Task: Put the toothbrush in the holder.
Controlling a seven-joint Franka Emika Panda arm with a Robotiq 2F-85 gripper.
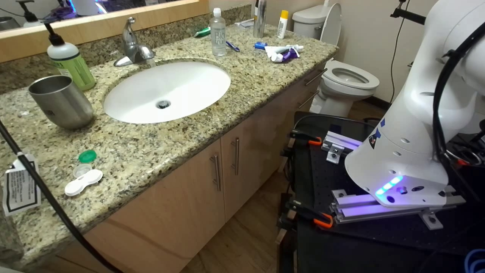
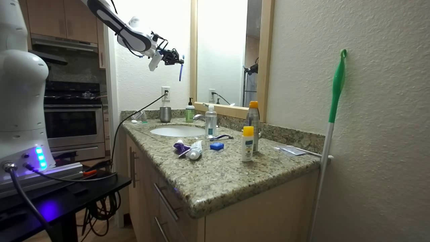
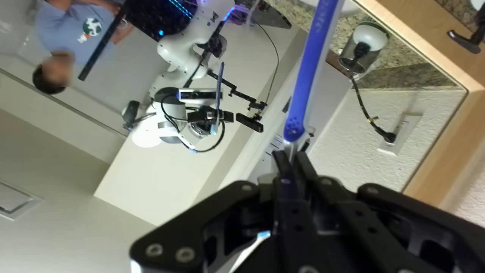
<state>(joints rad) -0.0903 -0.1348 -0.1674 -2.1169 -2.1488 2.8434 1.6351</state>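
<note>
A slim, straight, blue plastic toothbrush (image 3: pixel 308 76) hung clamped between narrow black fingers (image 3: pixel 281 163).

In an exterior view its handle pointed to 6 o'clock, well above the speckled granite worktop (image 2: pixel 218 178), while the grey brushed-metal tumbler (image 2: pixel 165 115) stood upright between 6 and 7 o'clock from it. Only the wrist view showed its clear neck in the fingers' grip, its translucent edge and faint, part-legible lettering; the wood-framed mirror (image 3: pixel 447 163) there reflected its pale blue head. "Bio" could be read only in an exterior view, on the cylindrical, clear plastic bottle (image 1: pixel 218 36) between 1 and 2 o'clock from the white oval sink (image 1: pixel 136 91).
</note>
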